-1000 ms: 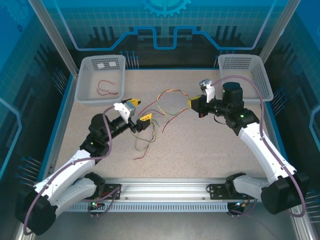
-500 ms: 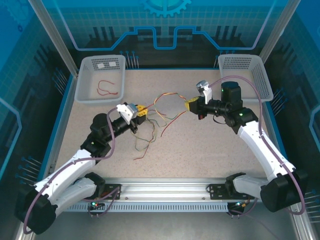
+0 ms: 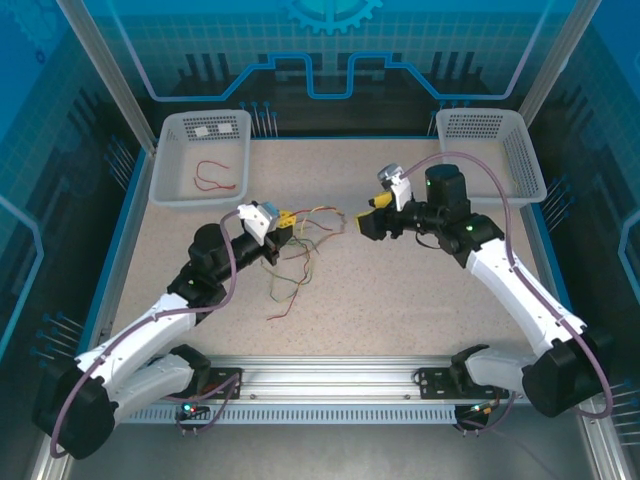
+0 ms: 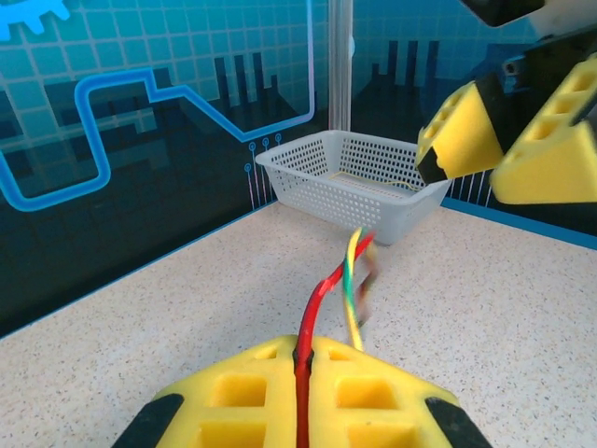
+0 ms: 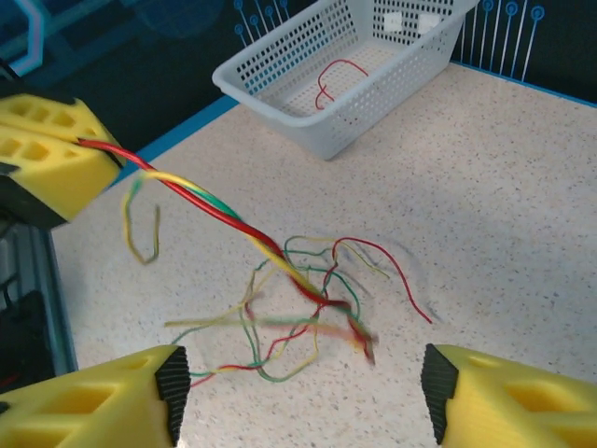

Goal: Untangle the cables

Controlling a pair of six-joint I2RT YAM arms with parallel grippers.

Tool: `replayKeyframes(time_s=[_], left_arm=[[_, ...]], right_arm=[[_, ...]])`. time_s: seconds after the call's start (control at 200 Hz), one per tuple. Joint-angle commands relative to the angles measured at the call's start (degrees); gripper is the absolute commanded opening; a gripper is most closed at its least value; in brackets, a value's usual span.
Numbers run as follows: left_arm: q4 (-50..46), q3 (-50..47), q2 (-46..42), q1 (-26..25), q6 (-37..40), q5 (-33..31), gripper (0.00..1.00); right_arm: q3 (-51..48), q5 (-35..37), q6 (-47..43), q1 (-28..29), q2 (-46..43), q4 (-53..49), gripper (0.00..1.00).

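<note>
As the right gripper (image 3: 368, 215) swings in toward the middle of the desk (image 3: 400, 310), its jaws stand wide apart with nothing between them; a second ago the cables (image 3: 300, 245) were strung between the two arms. The left gripper (image 3: 283, 222) stays clamped on a red wire; the rest lies slack in a loose heap at mid-desk. The tangle looks unbroken, so a fresh grip seems due; one red wire (image 3: 215, 177) lies in the basket (image 3: 165, 190) at the far left corner.

The cables (image 3: 297, 262) are blocking the middle between the left pincer (image 3: 287, 222) and the right pincer (image 3: 363, 220); the counter (image 3: 420, 310) is lying free at the near right.
</note>
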Motion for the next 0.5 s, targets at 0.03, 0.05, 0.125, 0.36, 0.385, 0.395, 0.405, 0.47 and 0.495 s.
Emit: replayKeyframes(time_s=[0.03,0.05,0.125,0.36,0.385,0.395,0.405,0.47,0.495], left_arm=[[2.7,2.8,0.2,-0.4,-2.5,-1.3,0.0],[2.7,2.8,0.3,-0.4,-2.5,-1.2,0.0],[3.1,2.9,0.8,-0.3,-2.7,-0.7,0.0],[3.9,3.4,2.0,-0.5,-4.5,-1.3,0.0],[3.9,3.6,2.3,-0.5,-4.7,-1.4,0.0],[3.9,3.7,2.4,-0.5,-4.7,-1.4,0.0],[3.9,3.7,2.5,-0.4,-4.8,-1.4,0.0],[3.9,4.0,3.2,-0.5,-5.1,-1.4,0.0],[4.2,4.0,3.3,-0.5,-5.3,-1.3,0.0]], right_arm=[[-4.1,8.7,-4.6,4.7,-4.8,6.1,0.77],[-5.2,8.9,-5.3,5.7,-5.5,7.3,0.78],[-9.0,9.4,-6.6,7.7,-7.5,11.9,0.78],[-12.6,4.6,6.6,8.4,-4.4,22.4,0.76],[-11.5,2.6,9.0,8.4,-2.7,22.5,0.76],[-11.0,1.6,9.9,8.5,-2.1,22.6,0.76],[-10.9,0.7,10.9,8.6,-1.3,22.8,0.76],[-7.9,-3.7,16.2,9.4,2.6,24.2,0.75],[-7.7,-4.0,18.2,10.0,3.6,25.3,0.75]])
